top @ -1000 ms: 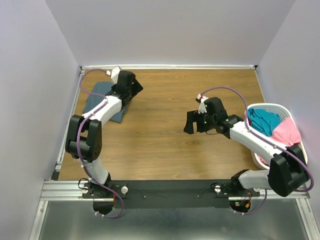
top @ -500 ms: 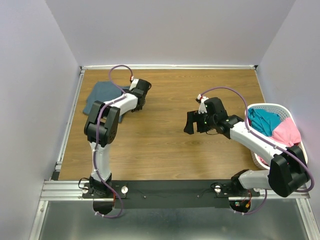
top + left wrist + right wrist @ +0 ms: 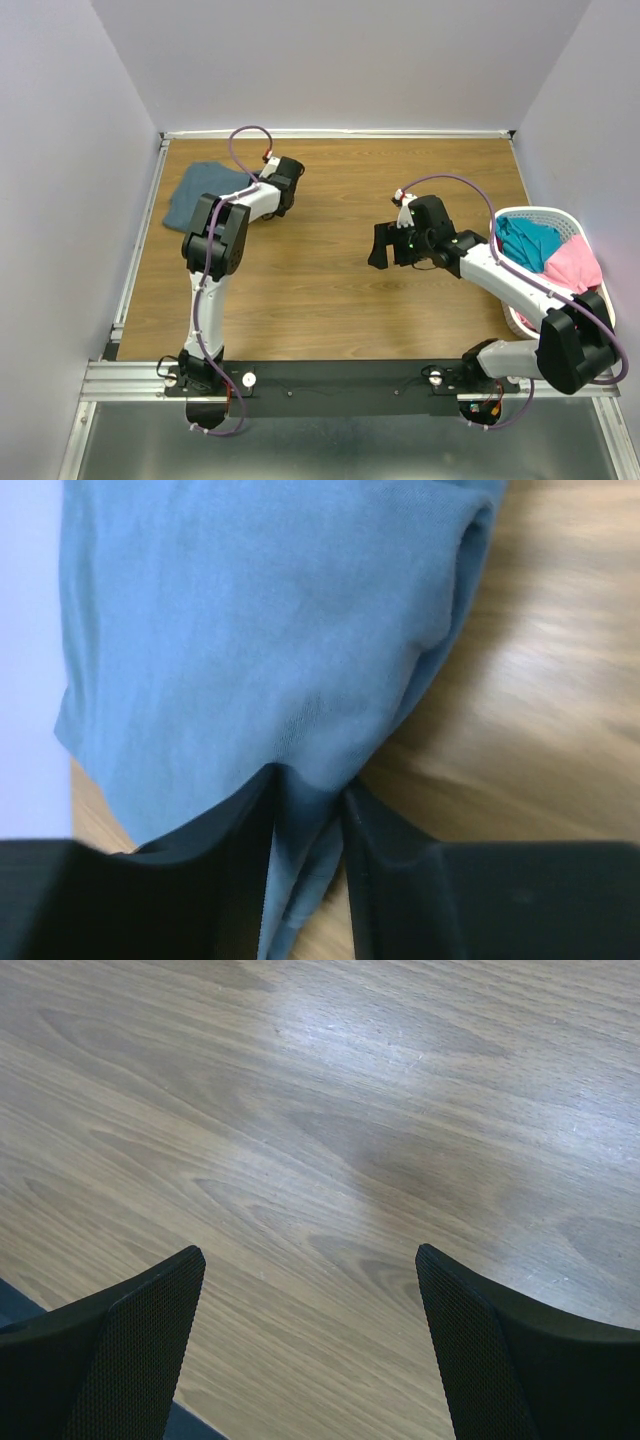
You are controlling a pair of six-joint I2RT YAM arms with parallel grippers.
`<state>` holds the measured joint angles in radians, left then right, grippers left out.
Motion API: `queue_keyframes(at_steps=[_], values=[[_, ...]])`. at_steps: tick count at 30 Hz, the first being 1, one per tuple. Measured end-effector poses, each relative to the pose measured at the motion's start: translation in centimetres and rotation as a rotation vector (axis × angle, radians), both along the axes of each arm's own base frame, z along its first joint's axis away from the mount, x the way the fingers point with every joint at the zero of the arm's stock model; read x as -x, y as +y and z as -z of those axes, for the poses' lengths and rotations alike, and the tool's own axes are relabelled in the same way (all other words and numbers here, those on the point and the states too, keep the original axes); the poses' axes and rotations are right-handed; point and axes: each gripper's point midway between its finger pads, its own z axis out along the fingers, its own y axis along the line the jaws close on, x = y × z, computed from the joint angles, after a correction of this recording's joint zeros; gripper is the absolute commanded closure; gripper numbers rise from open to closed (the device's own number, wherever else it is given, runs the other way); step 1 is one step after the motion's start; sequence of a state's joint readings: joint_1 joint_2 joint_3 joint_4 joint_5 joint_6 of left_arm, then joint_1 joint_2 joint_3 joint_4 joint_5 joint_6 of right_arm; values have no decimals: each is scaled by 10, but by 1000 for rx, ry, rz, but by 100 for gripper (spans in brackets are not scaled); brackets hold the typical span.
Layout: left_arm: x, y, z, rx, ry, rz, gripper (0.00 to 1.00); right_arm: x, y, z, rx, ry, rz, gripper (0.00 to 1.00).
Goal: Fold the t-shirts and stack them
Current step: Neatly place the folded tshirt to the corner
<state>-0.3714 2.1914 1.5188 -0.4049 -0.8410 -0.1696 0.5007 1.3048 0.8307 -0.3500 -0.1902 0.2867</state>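
Left gripper (image 3: 308,785) nearly closed, pinching a fold at the edge of the blue-grey t-shirt (image 3: 270,630), which lies at the table's (image 3: 330,290) far-left corner; looks like a grip to fold or drag. Right gripper (image 3: 310,1252) wide open, empty, mid-table, probably waiting. Teal t-shirt (image 3: 528,243) and pink t-shirt (image 3: 572,265) bunched in the basket (image 3: 520,215), apart from it

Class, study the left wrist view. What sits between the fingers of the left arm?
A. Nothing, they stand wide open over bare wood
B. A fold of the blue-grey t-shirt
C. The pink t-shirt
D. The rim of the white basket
B: in the left wrist view the left gripper pinches a fold of the blue-grey t-shirt between its fingers, which stand close together with only cloth in the narrow gap.
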Motion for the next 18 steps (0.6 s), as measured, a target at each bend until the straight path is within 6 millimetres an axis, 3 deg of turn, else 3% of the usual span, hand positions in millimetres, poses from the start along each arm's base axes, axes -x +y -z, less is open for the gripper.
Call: queue_keyframes(at_steps=[3,11,18], values=[[-6,16,1,-24,14,-20,77,0,0,0,0,0,0,7],[-40,78,-4,-81,4,-107,79,0,0,1,0,5,1,7],[-78,99,-11,-103,-41,-133,77,-3,2,-2,0,17,6,7]])
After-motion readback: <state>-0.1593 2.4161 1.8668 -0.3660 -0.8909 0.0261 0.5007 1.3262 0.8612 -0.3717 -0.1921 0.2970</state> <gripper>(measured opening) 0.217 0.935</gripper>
